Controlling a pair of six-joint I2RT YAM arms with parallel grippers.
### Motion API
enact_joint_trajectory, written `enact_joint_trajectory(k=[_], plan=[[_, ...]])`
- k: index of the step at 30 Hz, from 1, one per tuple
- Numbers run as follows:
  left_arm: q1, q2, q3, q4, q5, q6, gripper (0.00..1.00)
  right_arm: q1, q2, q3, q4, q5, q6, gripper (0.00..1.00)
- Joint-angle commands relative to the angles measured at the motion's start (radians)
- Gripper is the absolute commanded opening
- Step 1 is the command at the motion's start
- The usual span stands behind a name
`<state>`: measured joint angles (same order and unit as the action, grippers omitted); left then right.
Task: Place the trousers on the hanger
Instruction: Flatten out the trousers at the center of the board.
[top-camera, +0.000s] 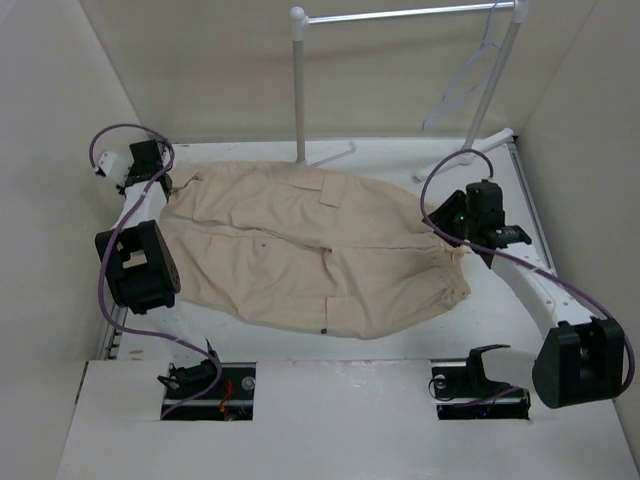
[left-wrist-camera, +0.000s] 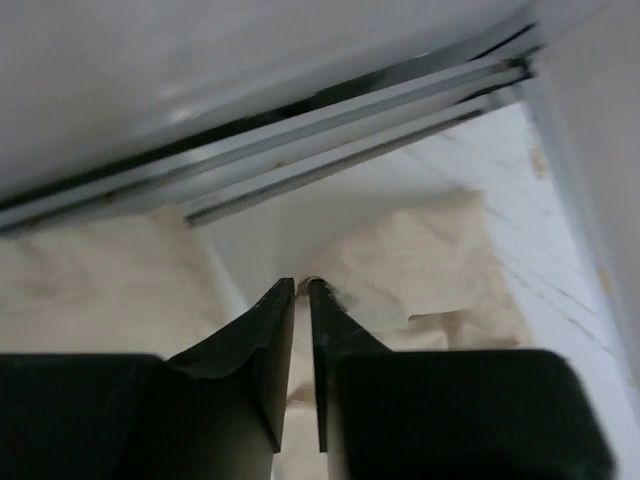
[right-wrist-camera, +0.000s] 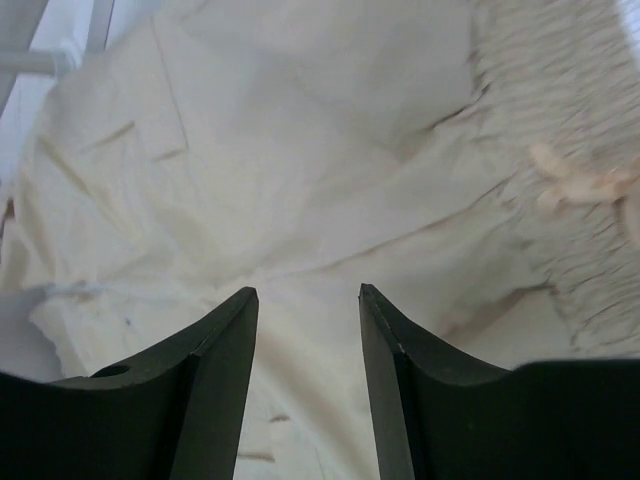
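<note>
The beige trousers lie spread flat on the white table, with the drawstring waist on the right and the legs running left. The pale wire hanger hangs from the rack bar at the back right, apart from both arms. My left gripper is at the far-left leg ends. In its wrist view the jaws are closed to a thin slit, with nothing held at the tips. My right gripper hovers open and empty over the cloth by the waist, with the drawstring to its right.
A white tubular rack stands at the back, with its left post just behind the trousers and its bar overhead. Beige walls close in the left, back and right. A raised white shelf with two cut-outs runs along the near edge.
</note>
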<state>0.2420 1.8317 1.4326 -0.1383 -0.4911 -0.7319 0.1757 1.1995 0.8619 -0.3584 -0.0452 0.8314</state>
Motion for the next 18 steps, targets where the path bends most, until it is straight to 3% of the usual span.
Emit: enact_joint_trajectory(k=[1,5,9,14,18], plan=[[0.042,-0.012,-0.055,-0.124,0.014,-0.220,0.14,-0.075,0.047,0.064,0.006,0.056,-0.032,0.52],[0.088,-0.021,-0.072,-0.112,0.130,-0.270,0.29,-0.164,0.164,0.138,0.006,0.119,-0.078,0.55],[0.082,-0.093,-0.090,-0.101,0.120,-0.264,0.41,-0.235,0.308,0.212,0.015,0.162,-0.106,0.60],[0.004,-0.215,-0.204,-0.038,0.079,-0.245,0.47,-0.261,0.457,0.275,0.021,0.146,-0.121,0.67],[-0.040,-0.276,-0.306,-0.006,0.069,-0.209,0.47,-0.256,0.523,0.284,0.039,0.113,-0.130,0.63]])
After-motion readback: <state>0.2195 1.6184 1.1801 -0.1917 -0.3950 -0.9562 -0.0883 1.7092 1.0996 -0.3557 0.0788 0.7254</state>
